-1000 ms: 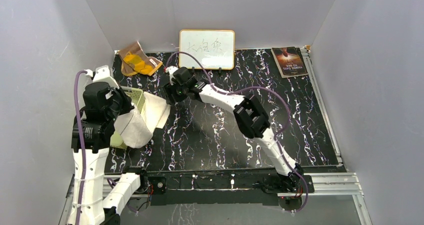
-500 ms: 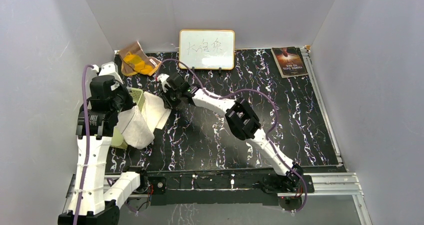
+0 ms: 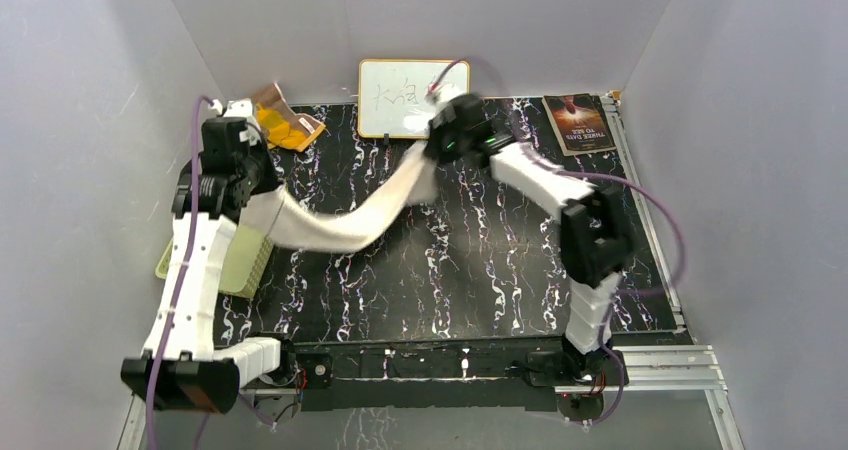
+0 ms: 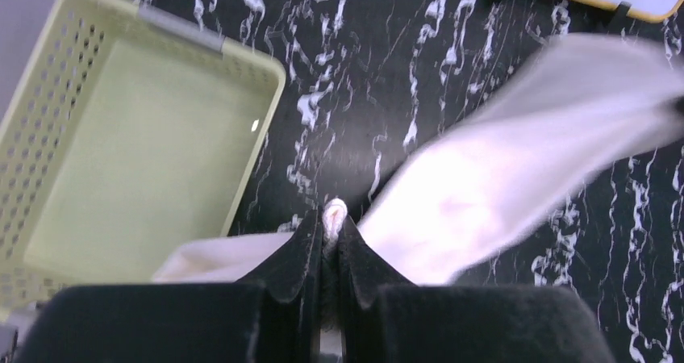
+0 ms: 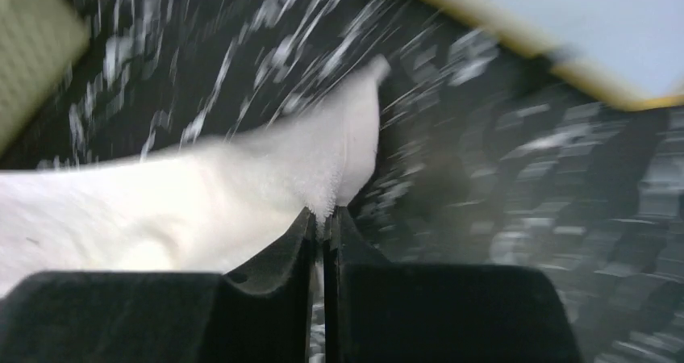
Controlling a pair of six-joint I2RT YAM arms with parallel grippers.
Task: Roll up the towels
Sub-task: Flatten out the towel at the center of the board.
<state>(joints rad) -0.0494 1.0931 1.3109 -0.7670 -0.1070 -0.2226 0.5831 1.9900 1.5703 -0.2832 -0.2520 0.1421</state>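
cream towel (image 3: pixel 340 228): hangs in the air as a sagging band strung between the two grippers, above the black marbled table (image 3: pixel 450 280); its edges are blurred and the thin dark line cannot be made out
left gripper (image 4: pixel 331 227): pressed together, pinching one bunched end of the towel; only a small nub of cloth shows above the tips
right gripper (image 5: pixel 323 218): pressed together on the towel's other end, up near the whiteboard (image 3: pixel 400 105); its wrist view is badly smeared
orange-and-brown cloth (image 3: pixel 283 122): crumpled in the table's far left corner, one side hidden behind the left arm (image 3: pixel 195 270)
basket (image 4: pixel 121 153): pale green, at the table's left edge; partly covered by the left arm from above, cut off at the frame edge in the wrist view
booklet (image 3: pixel 578 122): far right corner, cover text too small to read
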